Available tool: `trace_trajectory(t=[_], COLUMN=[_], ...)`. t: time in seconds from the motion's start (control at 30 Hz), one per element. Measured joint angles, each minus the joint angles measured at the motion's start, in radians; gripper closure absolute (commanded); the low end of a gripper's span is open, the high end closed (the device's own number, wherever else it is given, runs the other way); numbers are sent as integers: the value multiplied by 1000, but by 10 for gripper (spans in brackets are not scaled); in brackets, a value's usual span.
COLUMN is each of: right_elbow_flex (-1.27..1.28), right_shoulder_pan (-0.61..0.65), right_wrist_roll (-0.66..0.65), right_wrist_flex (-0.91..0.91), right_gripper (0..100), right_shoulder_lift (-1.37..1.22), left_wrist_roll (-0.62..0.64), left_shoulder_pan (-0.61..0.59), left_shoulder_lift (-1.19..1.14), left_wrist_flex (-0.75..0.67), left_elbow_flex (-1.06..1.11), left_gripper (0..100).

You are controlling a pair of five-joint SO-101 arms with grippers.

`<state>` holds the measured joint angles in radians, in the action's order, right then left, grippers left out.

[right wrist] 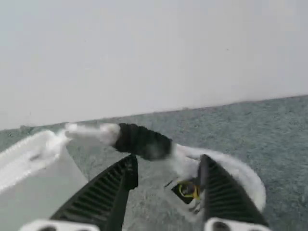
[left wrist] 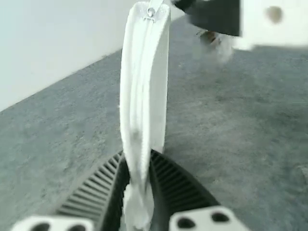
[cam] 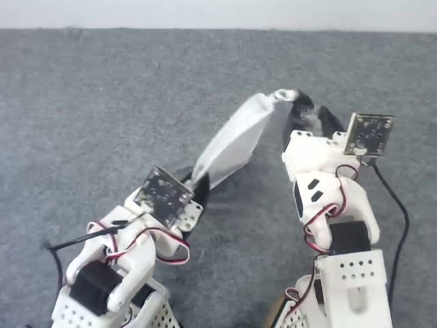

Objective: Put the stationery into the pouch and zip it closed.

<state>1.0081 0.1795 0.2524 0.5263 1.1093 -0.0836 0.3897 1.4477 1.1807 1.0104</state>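
Your left claw (left wrist: 137, 168) is clamped on the near end of the white pouch (cam: 232, 143). That grip lifts the pouch off the grey counter (cam: 102, 102) and holds it slanting up toward your other arm, so there is something firm to draw a zip against. In the left wrist view the zip (left wrist: 138, 96) runs the length of the pouch to the slider (left wrist: 150, 12) at the far, raised end. From that I judge the pouch closed or very nearly so, with its contents already inside. Your right claw (right wrist: 166, 166) sits at that far end with its jaws standing apart. A black tab (right wrist: 143, 142) on the slider's white cord loop (right wrist: 240, 178) lies across just past the tips. You cannot tell whether the loop is hooked on a jaw or merely lies beside it. The arms face each other because one anchors an end while the other works the opposite end.
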Motion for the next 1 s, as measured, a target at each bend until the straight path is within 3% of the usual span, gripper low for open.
trace_trajectory(t=[0.27,0.47,0.7,0.9,1.0], right_elbow_flex=[0,0,0,0,0], right_shoulder_pan=[61,63,63,63,63], right_wrist_roll=[2,2,2,2,2], right_wrist_flex=[49,49,52,77,77], right_gripper=[663,663,663,663,663], right_shoulder_lift=[0,0,0,0,0], left_wrist_roll=[35,95,100,101,101], left_shoulder_pan=[-276,-413,-422,-404,-324], left_shoulder_lift=[-12,97,348,347,347], left_wrist_flex=[-61,-61,-60,-61,-61], left_elbow_flex=[3,28,118,130,160], left_gripper=[991,990,968,742,725])
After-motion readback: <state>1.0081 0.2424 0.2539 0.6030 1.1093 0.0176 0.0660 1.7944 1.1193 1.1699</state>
